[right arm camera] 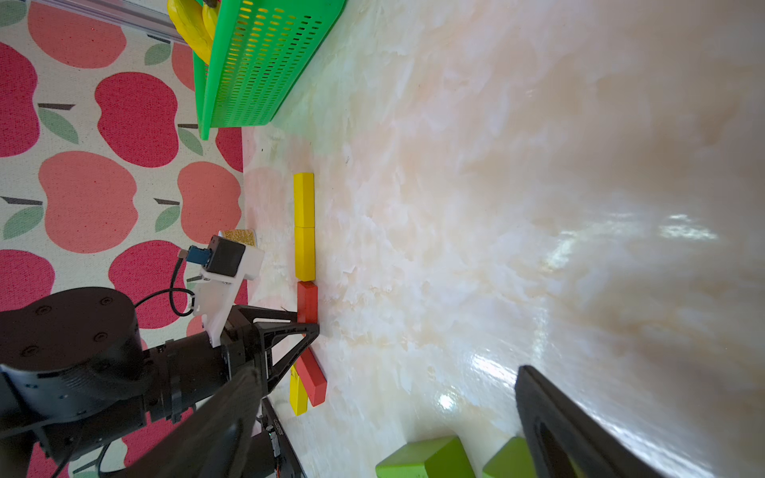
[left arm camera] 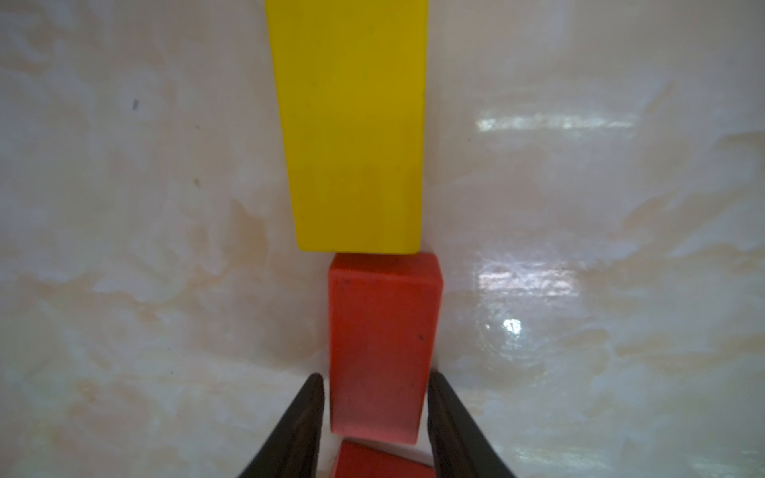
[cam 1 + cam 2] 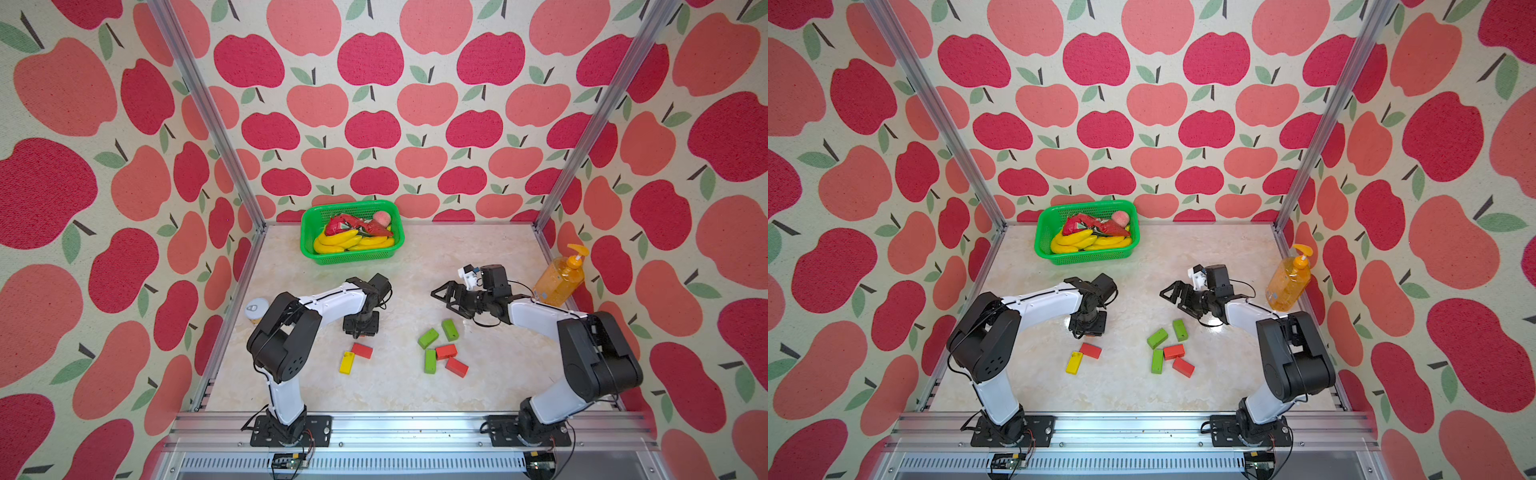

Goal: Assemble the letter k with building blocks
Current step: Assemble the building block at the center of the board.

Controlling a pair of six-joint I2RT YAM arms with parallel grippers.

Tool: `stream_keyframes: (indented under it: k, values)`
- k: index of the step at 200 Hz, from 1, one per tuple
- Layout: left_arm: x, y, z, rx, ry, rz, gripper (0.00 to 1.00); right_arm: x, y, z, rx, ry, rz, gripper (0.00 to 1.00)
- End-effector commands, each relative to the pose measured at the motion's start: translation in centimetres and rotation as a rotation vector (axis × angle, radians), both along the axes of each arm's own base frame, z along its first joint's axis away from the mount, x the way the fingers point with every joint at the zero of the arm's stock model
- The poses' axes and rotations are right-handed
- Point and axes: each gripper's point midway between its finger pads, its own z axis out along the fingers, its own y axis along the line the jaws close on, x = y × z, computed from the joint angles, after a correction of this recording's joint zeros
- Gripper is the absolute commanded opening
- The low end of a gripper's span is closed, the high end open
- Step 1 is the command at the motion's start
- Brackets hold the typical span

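Note:
In the left wrist view a red block (image 2: 383, 343) lies end to end with a yellow block (image 2: 356, 124). My left gripper (image 2: 376, 378) straddles the red one, open, with thin gaps at both fingers. The right wrist view shows the row: two yellow blocks (image 1: 303, 198), then that red block (image 1: 307, 300) under the left gripper (image 1: 308, 323). Nearer the front lie another red block (image 3: 362, 350) and a yellow block (image 3: 346, 362). Three green blocks (image 3: 428, 338) and two red ones (image 3: 446, 351) lie to the right. My right gripper (image 3: 439, 300) hovers open behind them, holding nothing.
A green basket (image 3: 309, 245) with toy bananas and other items stands at the back. An orange soap bottle (image 3: 557, 282) stands at the right wall. A can (image 3: 257, 309) sits by the left arm's elbow. Aluminium rails edge the marble tabletop.

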Motion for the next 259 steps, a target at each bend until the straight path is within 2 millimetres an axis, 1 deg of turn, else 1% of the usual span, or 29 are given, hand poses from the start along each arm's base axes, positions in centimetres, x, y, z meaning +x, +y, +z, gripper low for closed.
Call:
stream_keyframes:
  k: [1,42,70,94,111,152,176,203,220,259]
  values:
    - [-0.47,0.45,-0.22,0.034,0.021,0.005,0.43,0.32,-0.14,0.59,0.015,-0.009,-0.006,0.99]
    - [-0.52,0.36,-0.33,0.030,0.023,0.008,0.31,0.26,-0.10,0.65,0.017,-0.010,-0.003,0.99]
    - [-0.50,0.39,-0.31,0.030,0.023,0.013,0.31,0.27,-0.13,0.61,0.016,-0.008,-0.005,0.99]
    - [-0.34,0.28,-0.21,0.024,0.018,0.020,0.27,0.28,-0.12,0.60,0.016,-0.008,-0.004,0.99]
    - [-0.34,0.30,-0.21,0.026,0.021,0.023,0.27,0.28,-0.10,0.60,0.017,-0.007,-0.003,0.99]
    - [-0.42,0.43,-0.32,0.029,0.022,0.032,0.27,0.26,-0.12,0.59,0.016,-0.008,-0.003,0.99]
    - [-0.44,0.56,-0.33,0.036,0.019,0.033,0.35,0.27,-0.10,0.68,0.018,-0.010,-0.003,0.99]
    - [-0.43,0.63,-0.27,0.040,0.019,0.031,0.38,0.24,-0.13,0.58,0.016,-0.006,-0.004,0.99]
    - [-0.40,0.59,-0.27,0.042,0.018,0.029,0.42,0.24,-0.13,0.59,0.016,-0.007,-0.004,0.99]
    - [-0.27,0.49,-0.20,0.043,0.018,0.022,0.44,0.23,-0.14,0.63,0.016,-0.008,-0.003,0.99]
